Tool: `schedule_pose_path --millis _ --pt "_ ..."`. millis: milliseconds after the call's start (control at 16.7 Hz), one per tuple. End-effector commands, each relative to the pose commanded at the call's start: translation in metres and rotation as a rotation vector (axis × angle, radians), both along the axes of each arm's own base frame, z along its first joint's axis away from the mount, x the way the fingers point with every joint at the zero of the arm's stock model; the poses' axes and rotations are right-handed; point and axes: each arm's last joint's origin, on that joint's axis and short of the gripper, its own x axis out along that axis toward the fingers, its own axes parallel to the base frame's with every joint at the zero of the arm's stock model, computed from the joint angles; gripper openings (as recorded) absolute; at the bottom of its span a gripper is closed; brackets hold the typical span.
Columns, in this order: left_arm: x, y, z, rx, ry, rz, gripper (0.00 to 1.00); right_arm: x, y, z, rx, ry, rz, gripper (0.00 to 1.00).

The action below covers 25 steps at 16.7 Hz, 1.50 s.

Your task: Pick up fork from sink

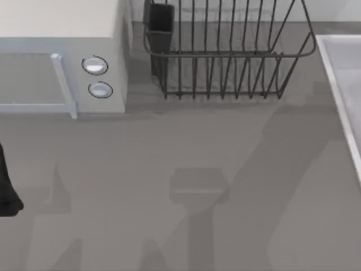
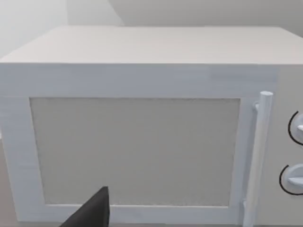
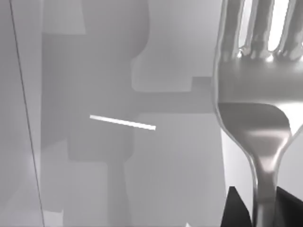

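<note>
Gripping the fork [image 3: 258,118], apparently, the right tool [image 3: 258,208] hangs above grey.

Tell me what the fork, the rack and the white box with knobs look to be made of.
Fork: polished metal, going by its mirror-like silver sheen and bright glints, held by the right gripper.
Rack: thin dark wire, probably coated metal; no shine.
White box: matt white casing, plastic or painted metal; cannot tell which.
</note>
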Motion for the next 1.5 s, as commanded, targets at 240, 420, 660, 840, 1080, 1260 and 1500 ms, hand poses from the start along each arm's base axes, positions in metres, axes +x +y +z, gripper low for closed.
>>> schedule_pose_path --millis 240,420,660,840,1080,1260,1500 --pt "0.000 0.000 0.000 0.000 0.000 0.000 1.00 -0.006 0.002 0.057 -0.002 -0.007 0.000 0.00" --pt "0.000 0.000 0.000 0.000 0.000 0.000 1.00 -0.007 0.002 0.067 -0.003 -0.014 0.000 0.00" --pt "0.000 0.000 0.000 0.000 0.000 0.000 1.00 -0.008 0.010 0.068 -0.001 -0.010 0.000 0.00" --pt "0.000 0.000 0.000 0.000 0.000 0.000 1.00 -0.014 0.055 0.086 0.002 0.000 0.000 0.00" --pt "0.000 0.000 0.000 0.000 0.000 0.000 1.00 -0.045 0.155 0.121 0.003 0.020 0.007 0.00" --pt "0.000 0.000 0.000 0.000 0.000 0.000 1.00 -0.078 0.207 0.143 0.000 0.031 0.006 0.00" --pt "0.000 0.000 0.000 0.000 0.000 0.000 1.00 -0.094 0.222 0.152 -0.003 0.034 0.006 0.00"
